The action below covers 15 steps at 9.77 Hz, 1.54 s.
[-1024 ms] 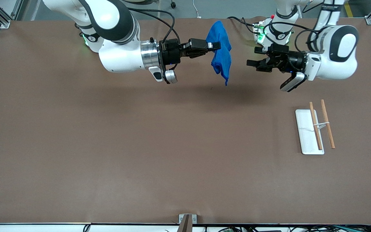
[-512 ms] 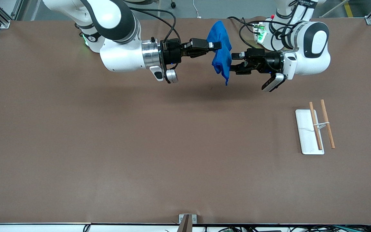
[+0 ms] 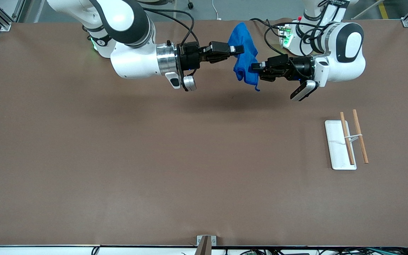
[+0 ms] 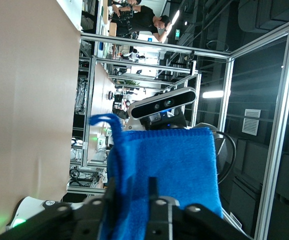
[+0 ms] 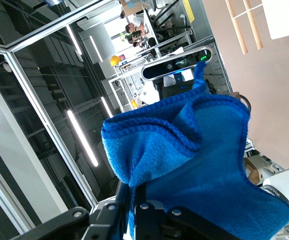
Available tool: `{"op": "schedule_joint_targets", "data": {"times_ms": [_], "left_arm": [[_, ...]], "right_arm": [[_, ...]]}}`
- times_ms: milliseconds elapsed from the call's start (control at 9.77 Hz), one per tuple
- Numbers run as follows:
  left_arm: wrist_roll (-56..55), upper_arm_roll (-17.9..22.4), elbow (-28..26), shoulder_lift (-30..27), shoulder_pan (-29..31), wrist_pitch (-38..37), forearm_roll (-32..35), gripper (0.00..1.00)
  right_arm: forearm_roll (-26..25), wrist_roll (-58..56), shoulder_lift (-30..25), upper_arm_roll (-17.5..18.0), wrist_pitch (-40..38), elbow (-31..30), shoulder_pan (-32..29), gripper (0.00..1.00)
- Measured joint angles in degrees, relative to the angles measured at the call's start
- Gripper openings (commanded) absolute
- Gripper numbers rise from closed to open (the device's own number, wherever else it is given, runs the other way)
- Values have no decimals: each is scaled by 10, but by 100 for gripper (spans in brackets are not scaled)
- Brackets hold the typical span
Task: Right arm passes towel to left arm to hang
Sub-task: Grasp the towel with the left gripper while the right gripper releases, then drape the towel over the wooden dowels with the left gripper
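Note:
The blue towel hangs in the air between both grippers, over the table's strip near the robot bases. My right gripper is shut on the towel's upper part; in the right wrist view the towel bunches out of the right gripper. My left gripper has closed on the towel's lower part from the left arm's end. In the left wrist view the towel fills the gap of the left gripper, and its corner loop sticks out.
A small rack with a white base and two wooden bars stands on the brown table toward the left arm's end, nearer to the front camera than the grippers. It also shows in the right wrist view.
My left arm moved in toward the towel with open fingers, then the fingers closed on the towel's lower part. The towel's hanging tip shifted toward the left arm. The right gripper held still.

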Motion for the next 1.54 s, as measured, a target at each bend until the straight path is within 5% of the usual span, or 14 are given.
{"op": "schedule_joint_targets", "data": {"times_ms": [205,307,409,614,717,1126,1535], "left_arm": [[0,8,0,-7,4,0,0,0],[0,15,0,-10,5,0,0,0],[0,20,2,-12,5,0,3,0],[-22,28,21,-12,5,0,64,0],[-39,42,38,-12,5,0,121,0],[-90,126,133,-7,8,3,422,0],[-90,223,257,96,13,14,578,0]], "right_arm": [[0,-1,0,0,0,0,0,0],[0,-1,0,0,0,0,0,37],[0,-1,0,0,0,0,0,99],[-38,-2,0,-2,11,-4,-1,100],[-107,17,1,-4,15,-6,-9,100],[-526,230,-12,-19,9,-7,-79,100],[-828,277,-58,-151,-58,-20,-96,100]]}}
